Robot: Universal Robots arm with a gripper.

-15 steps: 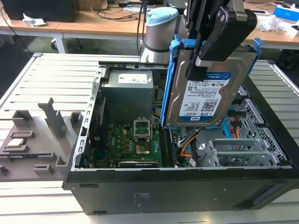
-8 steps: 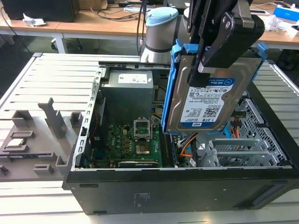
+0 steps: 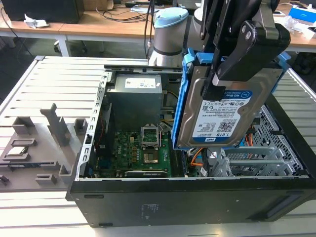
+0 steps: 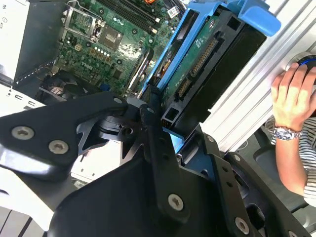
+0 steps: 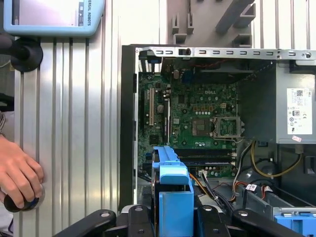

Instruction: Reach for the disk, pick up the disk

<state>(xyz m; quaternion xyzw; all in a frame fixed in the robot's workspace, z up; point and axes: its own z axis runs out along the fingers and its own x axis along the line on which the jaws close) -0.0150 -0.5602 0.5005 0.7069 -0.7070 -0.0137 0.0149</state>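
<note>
the gripper (image 3: 232,69) is clenched on the disk (image 3: 222,116), which hangs in the air above the open computer case (image 3: 197,197), clear of the drive bays and the motherboard (image 3: 143,153) below. in the exterior view the disk stands on edge, its long axis running up and down with a slight tilt, label side facing the camera, and the black fingers (image 3: 244,47) clamp it at its upper end (so the disk lies straight below the gripper, between its jaws, not beside it). the blue rail frame (image 4: 217,29) wraps its edges and reaches away from the gripper in the second wrist view. a person's hand (image 5: 17,175) rests on a button on the ribbed table (image 5: 74,123), well apart from the case. as i judge it, the pick-up is already done.
</note>
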